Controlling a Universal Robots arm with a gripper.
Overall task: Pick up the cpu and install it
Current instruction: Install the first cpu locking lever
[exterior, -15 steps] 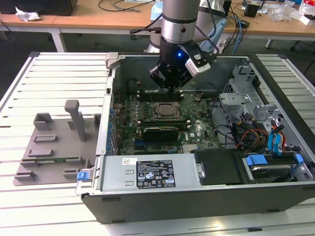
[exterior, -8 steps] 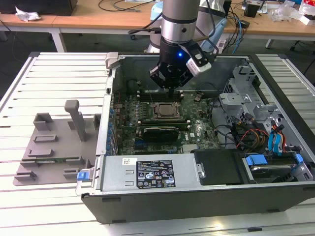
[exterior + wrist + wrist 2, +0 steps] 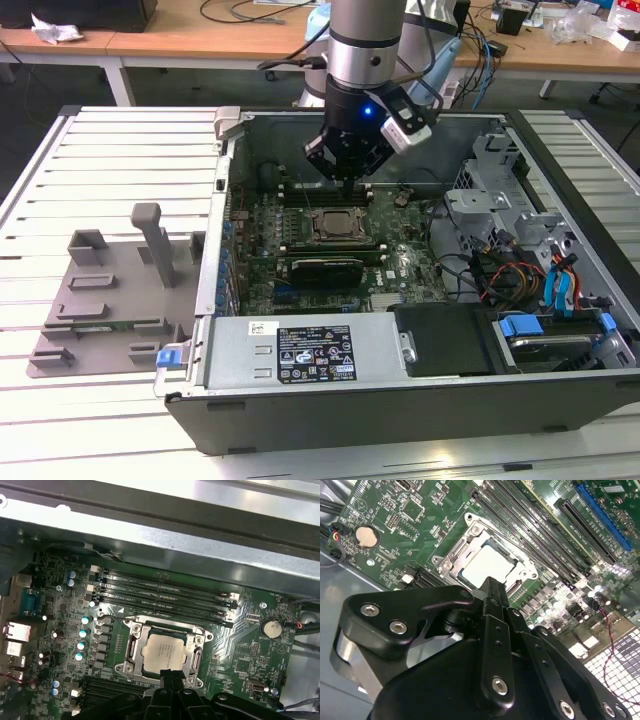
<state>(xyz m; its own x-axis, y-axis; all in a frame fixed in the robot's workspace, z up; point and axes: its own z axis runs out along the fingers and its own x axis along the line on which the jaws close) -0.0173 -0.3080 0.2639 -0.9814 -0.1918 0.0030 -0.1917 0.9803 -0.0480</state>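
- A white slatted table [image 3: 120, 150] carries the work; behind it in the exterior view stands a wooden bench [image 3: 180, 35] strewn with cables and small parts.
- At the exterior view's left, a grey fixture plate [image 3: 110, 300] with upright posts lies flat on the slats, just beside the open computer case [image 3: 400, 400].
- The case lies on its side with the green motherboard [image 3: 400, 265] facing up — a labelled power supply [image 3: 315, 355] runs along its near edge, and drive bays with blue tabs and coloured wiring [image 3: 560, 290] fill the exterior view's right.
- The cpu [image 3: 163, 651] is a flat square chip with a pale silver top; it sits inside the metal-framed socket [image 3: 131, 652] near the middle of the board, level and squarely within the frame. The second wrist view shows it as well [image 3: 487, 565], bright against the darker frame.
- The gripper [image 3: 345, 180] hangs over the board just behind the socket in the exterior view, apart from the chip. In both wrist views its black fingers [image 3: 495, 605] stand pressed together into one narrow tip, with nothing between them.
- Long memory slots [image 3: 165, 595] run beside the socket on one side, a second bank lies on the other, and a round coin battery [image 3: 272, 628] sits off to the side.
- The case's steel wall [image 3: 200, 545] rises close beyond the memory slots, while the space straight above the socket is open.
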